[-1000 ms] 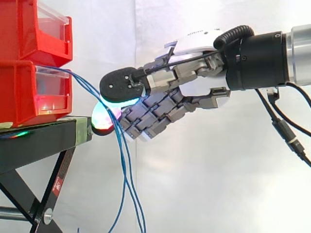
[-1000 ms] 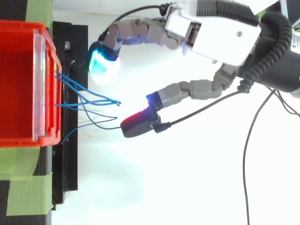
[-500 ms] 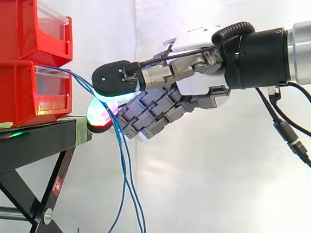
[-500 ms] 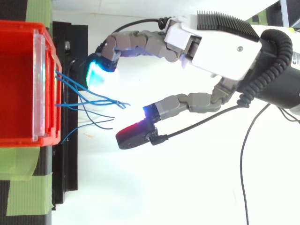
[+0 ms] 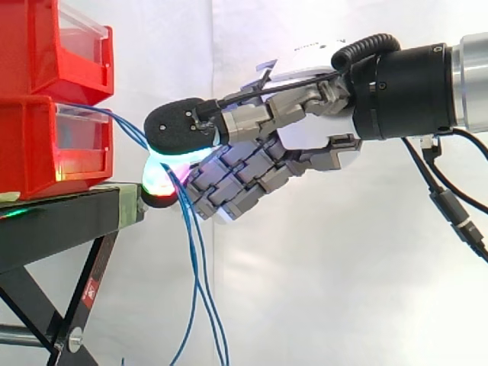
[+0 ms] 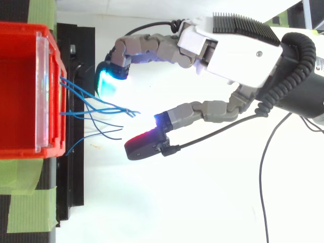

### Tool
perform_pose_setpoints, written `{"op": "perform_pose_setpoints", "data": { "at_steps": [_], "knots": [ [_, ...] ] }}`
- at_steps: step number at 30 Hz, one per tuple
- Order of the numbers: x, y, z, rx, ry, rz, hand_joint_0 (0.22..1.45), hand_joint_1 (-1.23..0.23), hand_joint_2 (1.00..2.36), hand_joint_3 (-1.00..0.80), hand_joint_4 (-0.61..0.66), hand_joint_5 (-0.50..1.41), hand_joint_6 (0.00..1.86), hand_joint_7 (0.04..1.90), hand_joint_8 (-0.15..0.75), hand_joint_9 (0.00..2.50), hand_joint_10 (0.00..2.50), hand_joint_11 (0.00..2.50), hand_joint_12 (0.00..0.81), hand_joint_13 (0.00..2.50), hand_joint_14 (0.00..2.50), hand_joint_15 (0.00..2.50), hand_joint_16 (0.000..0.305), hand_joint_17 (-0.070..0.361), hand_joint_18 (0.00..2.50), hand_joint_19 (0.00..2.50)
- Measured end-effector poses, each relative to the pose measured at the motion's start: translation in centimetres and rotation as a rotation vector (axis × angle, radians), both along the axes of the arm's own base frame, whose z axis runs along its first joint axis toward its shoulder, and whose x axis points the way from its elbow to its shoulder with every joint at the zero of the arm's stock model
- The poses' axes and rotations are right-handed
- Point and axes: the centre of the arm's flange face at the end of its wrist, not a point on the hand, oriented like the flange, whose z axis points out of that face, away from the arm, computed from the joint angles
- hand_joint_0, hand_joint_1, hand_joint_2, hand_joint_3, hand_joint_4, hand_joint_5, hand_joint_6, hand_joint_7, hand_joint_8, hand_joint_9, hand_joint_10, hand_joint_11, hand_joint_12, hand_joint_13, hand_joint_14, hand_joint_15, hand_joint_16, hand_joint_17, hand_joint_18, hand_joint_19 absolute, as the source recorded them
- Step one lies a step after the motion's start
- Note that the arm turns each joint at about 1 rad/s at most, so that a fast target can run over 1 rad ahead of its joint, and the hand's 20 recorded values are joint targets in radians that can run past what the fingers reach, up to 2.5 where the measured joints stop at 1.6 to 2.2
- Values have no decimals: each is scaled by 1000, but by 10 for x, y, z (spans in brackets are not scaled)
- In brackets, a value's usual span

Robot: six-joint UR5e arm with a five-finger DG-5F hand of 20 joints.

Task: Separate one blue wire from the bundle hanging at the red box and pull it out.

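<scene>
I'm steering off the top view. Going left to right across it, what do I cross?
red box → black stand → blue wires fanning out beyond the stand → hand

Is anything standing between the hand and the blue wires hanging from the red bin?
Nothing visible does. From above, the blue wires hang off the front of the red bin into the open gap between the spread fingertips of the hand, with nothing else in that gap.
</scene>
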Motion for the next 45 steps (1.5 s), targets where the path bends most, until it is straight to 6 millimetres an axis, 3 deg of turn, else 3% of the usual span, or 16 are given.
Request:
{"op": "perform_pose_setpoints", "data": {
  "at_steps": [45],
  "knots": [
    [7,1,0,64,-63,12,603,-777,1000,-490,225,-135,562,1136,324,676,10,343,418,614,12,358,54,121,593,323]
  ]
}}
